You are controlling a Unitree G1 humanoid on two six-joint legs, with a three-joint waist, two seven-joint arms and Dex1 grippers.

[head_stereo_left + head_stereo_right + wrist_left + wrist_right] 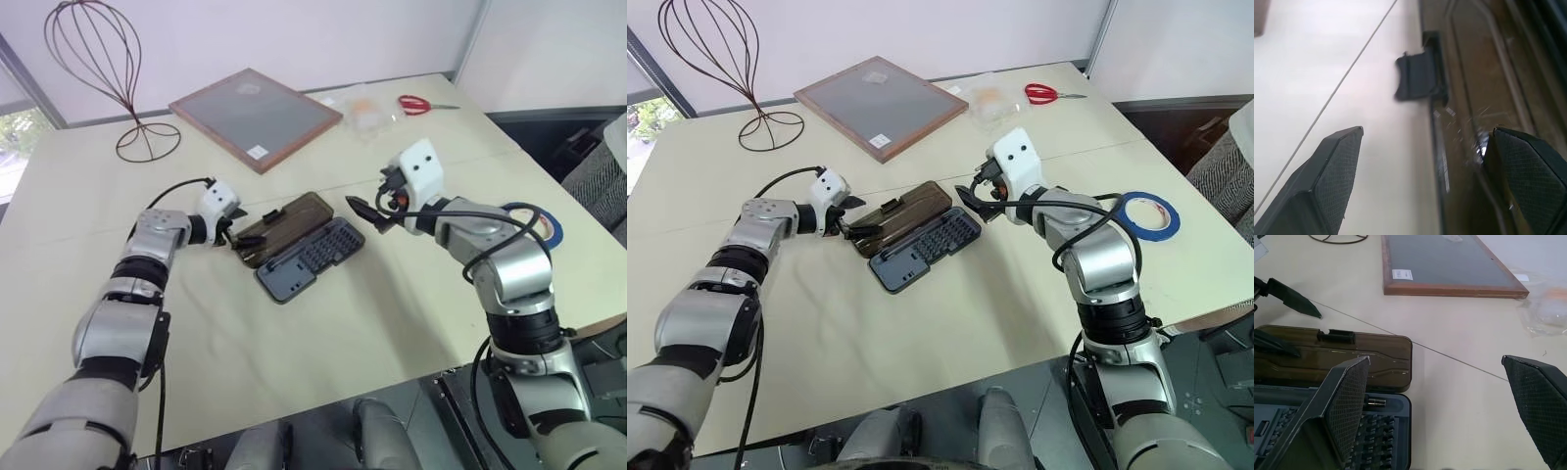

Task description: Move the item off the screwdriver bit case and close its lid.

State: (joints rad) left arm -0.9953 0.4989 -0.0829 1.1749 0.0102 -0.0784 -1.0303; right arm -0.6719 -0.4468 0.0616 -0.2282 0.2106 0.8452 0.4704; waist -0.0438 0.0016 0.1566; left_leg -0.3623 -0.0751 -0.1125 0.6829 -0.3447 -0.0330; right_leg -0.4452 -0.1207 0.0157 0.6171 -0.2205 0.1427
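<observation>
Left wrist view, lid (1484,98) cropped, latch tab (1418,76) blurred

You are in a plain test room or lab. See the pale table (323,333), the blank white walls (323,39), and stray props at its far edge: a wire stand (103,73) and a framed panel (255,117).

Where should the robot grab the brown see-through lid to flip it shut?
Probably the lid's outer long edge, beside its latch tab, coming from the robot's left. It lies open and flat, hinged along the case, and the open left gripper already straddles that edge.
</observation>
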